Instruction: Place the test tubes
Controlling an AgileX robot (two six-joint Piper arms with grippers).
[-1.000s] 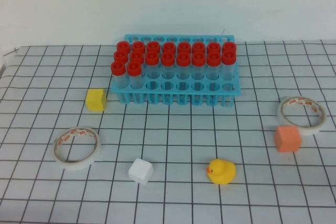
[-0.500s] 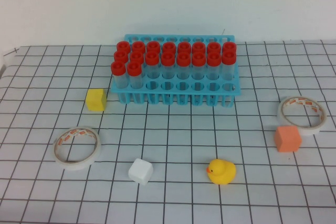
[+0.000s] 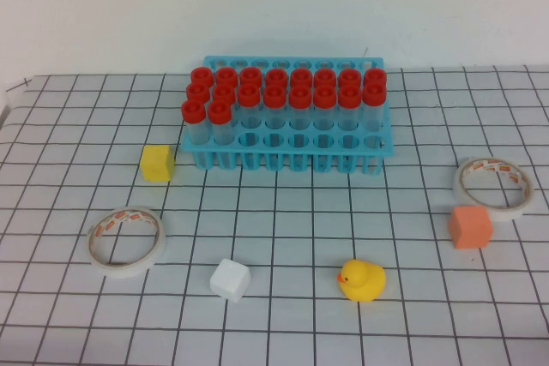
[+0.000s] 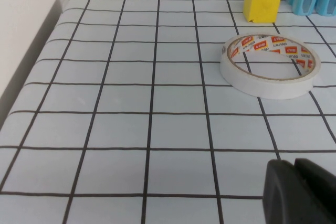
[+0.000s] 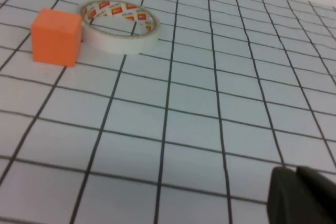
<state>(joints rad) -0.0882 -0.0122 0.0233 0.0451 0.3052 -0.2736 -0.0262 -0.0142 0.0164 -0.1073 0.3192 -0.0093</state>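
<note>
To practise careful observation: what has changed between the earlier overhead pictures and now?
Nothing visibly changed. The blue rack, its red-capped test tubes and the rubber duck lie as before. The left gripper and right gripper are shut, low over the table, outside the overhead view.

Tape roll (image 4: 268, 88) print illegible

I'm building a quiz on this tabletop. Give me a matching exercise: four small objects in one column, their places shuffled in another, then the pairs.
1 yellow cube
2 orange cube
3 white cube
4 duck

a beside the right tape roll
b front, right of the white cube
c beside the rack, at its left end
d between left tape roll and duck

Pairs: 1-c, 2-a, 3-d, 4-b.

Left pincer and right pincer: shut, each low near its side's tape roll.
</note>
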